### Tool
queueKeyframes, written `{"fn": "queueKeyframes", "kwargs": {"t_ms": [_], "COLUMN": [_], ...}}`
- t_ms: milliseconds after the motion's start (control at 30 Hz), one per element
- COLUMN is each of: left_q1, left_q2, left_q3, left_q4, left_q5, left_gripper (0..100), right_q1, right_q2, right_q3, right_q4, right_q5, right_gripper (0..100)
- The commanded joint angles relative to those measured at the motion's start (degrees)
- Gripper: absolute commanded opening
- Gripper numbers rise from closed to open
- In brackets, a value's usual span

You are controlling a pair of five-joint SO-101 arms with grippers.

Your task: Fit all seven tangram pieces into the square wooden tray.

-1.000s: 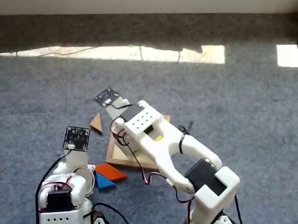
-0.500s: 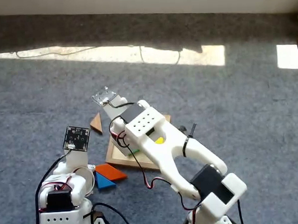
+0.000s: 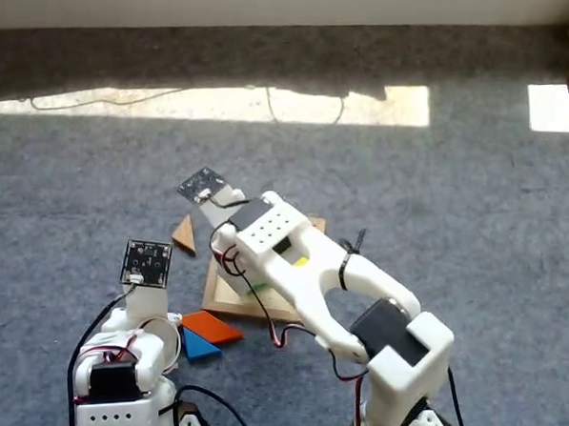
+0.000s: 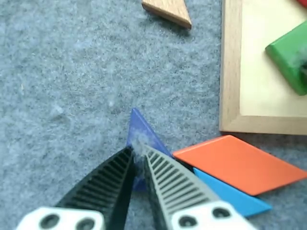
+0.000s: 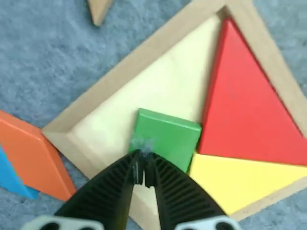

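The square wooden tray (image 5: 120,86) holds a red triangle (image 5: 240,105), a yellow triangle (image 5: 240,179) and a green square (image 5: 165,136) lying askew. My right gripper (image 5: 143,167) is shut, its tips down at the green square's near edge. In the high view the right arm (image 3: 287,256) reaches across the tray (image 3: 217,298). My left gripper (image 4: 138,160) is shut just above the middle of a dark blue triangle (image 4: 140,128), which lies on the carpet beside an orange parallelogram (image 4: 235,163) and a lighter blue triangle. A plain wooden triangle (image 3: 184,234) sits on the carpet off the tray's far left corner.
Grey carpet covers the whole work area, with open room to the left and right of the tray. The orange parallelogram (image 3: 212,326) and lighter blue triangle (image 3: 198,345) lie between the left arm's base (image 3: 116,374) and the tray's near rim.
The right arm drew back a little toward its base, then reached out again to about where it was. The left arm has not moved.
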Motion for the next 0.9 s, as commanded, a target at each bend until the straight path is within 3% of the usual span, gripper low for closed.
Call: {"fn": "queueKeyframes", "kwargs": {"t_ms": [0,500,867], "left_q1": [-0.6,-0.6,-0.6], "left_q2": [-1.9,-1.9,-1.9], "left_q3": [1.1,1.1,1.1], "left_q4": [0.4,0.4,0.4], "left_q5": [0.5,0.5,0.5], "left_gripper": [1,1,1], "right_q1": [5.2,6.2,6.3], "right_q2": [1.1,0.2,-17.7], "right_q3": [-1.7,-2.2,7.1], "right_q4": [-0.9,3.6,-0.1], "right_q5": [4.0,4.7,4.2], "right_gripper": [0.8,0.6,0.6]}}
